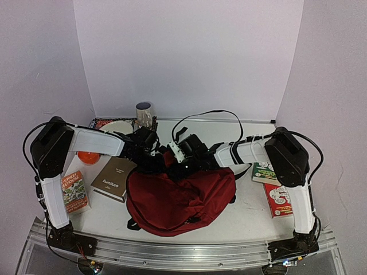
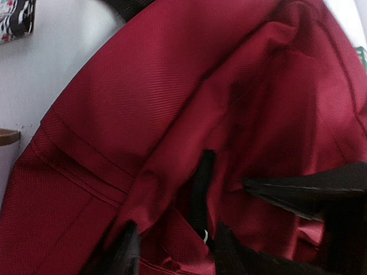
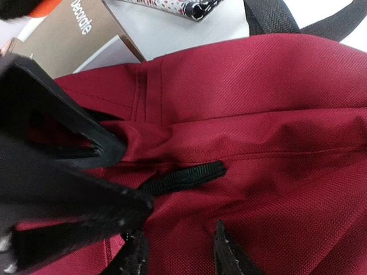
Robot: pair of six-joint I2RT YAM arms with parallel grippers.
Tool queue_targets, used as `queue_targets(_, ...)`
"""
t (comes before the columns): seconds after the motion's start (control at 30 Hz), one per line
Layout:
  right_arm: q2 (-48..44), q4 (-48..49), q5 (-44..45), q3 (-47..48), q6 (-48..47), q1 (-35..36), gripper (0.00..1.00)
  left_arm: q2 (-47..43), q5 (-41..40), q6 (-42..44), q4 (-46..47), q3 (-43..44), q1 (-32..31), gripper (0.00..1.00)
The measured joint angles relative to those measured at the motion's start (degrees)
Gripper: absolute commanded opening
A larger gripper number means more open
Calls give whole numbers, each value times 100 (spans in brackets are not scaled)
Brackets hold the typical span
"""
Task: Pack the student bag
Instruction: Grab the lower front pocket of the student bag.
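The student bag (image 1: pixel 183 197) is a dark red backpack lying at the front middle of the table. Both grippers meet over its top end. My left gripper (image 1: pixel 156 159) (image 2: pixel 175 230) has its jaws apart, straddling a raised fold of red fabric and a black zip pull (image 2: pixel 202 189). No firm pinch shows. My right gripper (image 1: pixel 182 163) (image 3: pixel 178 230) is open just over the fabric, with nothing between its fingers. The zip pull (image 3: pixel 183 177) lies ahead of it and runs in between the left gripper's fingers (image 3: pixel 69 134). The bag's opening is hidden.
A brown book (image 1: pixel 114 179) (image 3: pixel 63 34) lies left of the bag, another book (image 1: pixel 74 192) further left. Two books (image 1: pixel 265 172) (image 1: pixel 278 200) lie on the right. At the back are an orange object (image 1: pixel 89 156), a plate (image 1: pixel 117 127), a mug (image 1: pixel 144 113) and a patterned case (image 1: pixel 106 122).
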Motion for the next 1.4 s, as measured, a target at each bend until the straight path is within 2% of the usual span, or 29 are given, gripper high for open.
queue_targets(0.17, -2, 129, 140, -90, -8, 33, 43, 102, 20, -94, 51, 3, 26, 9)
queue_targets(0.27, -25, 171, 180, -180, -6, 29, 43, 97, 19, -68, 88, 0, 3, 0)
queue_targets(0.67, -183, 157, 8, -133, 281, -119, 39, -231, 40, -85, 639, -540, 22, 0)
queue_targets(0.93, -155, 158, -314, 316, 752, -282, 39, -473, 155, -246, 1158, -1013, 29, 0)
queue_targets(1.4, 789, 214, -944, 993, 1307, -293, 37, -821, 214, -384, 2001, -1576, 32, 0)
